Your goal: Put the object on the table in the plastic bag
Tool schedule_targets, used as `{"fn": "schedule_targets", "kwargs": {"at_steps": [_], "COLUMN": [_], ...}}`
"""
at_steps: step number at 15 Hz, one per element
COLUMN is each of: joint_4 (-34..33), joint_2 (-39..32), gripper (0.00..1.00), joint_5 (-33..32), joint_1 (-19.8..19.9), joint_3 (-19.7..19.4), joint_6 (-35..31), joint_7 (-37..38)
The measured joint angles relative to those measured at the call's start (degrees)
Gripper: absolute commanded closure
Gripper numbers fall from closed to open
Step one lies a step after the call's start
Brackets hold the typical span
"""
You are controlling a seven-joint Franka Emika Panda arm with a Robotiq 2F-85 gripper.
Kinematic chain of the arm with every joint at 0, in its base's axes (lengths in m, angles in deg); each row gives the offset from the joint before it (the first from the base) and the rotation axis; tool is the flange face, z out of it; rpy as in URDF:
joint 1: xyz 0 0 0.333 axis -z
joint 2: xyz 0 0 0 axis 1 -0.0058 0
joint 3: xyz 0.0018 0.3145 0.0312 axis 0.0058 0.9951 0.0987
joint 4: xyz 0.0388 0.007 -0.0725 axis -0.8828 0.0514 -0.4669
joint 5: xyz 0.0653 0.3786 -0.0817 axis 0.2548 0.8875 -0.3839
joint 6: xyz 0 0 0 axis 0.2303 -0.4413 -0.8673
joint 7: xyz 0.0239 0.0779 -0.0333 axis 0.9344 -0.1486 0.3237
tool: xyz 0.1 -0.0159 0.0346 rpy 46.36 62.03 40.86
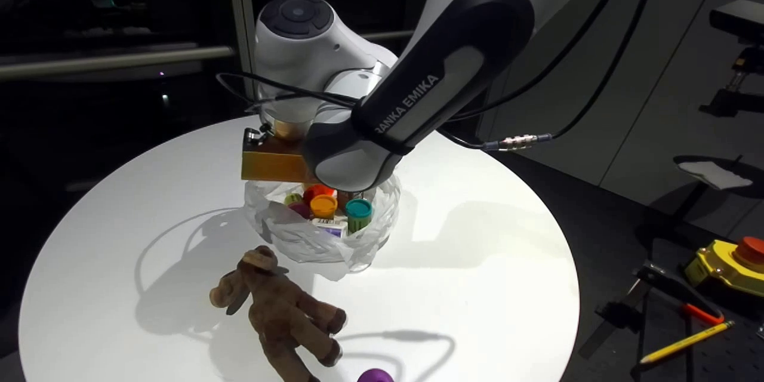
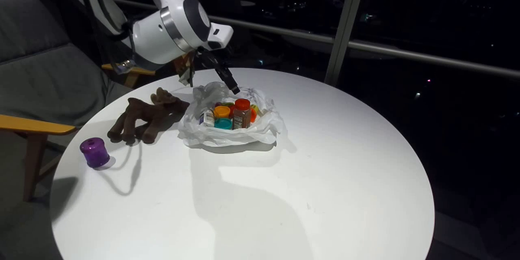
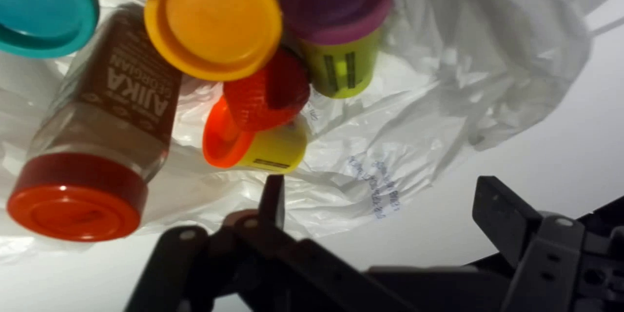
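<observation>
A white plastic bag lies open on the round white table. It holds several small tubs and a jar with a red lid, lettered AJIKA in the wrist view. On the table beside the bag lies a brown plush animal, also in an exterior view. Near the table edge stands a purple container, partly cut off in an exterior view. My gripper is open with nothing between its fingers, above the bag's edge. An exterior view shows a fingertip; the arm hides the gripper in an exterior view.
A grey chair with wooden armrests stands beside the table. A metal rail and dark windows lie behind it. A loose cable hangs from the arm. A side stand holds a yellow box with a red button and a pencil.
</observation>
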Motion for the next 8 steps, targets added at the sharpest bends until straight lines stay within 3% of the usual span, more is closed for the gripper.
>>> {"fn": "schedule_targets", "kwargs": {"at_steps": [3,8], "joint_4": [4.50,12.98], "joint_2": [4.35,15.22], "gripper": [0.00,0.00], "joint_5": [0.00,0.01], "joint_1": [-5.04,-12.53], "joint_3": [0.13,5.46], "joint_6": [2.07,18.71], "joint_7": [0.13,0.41]}}
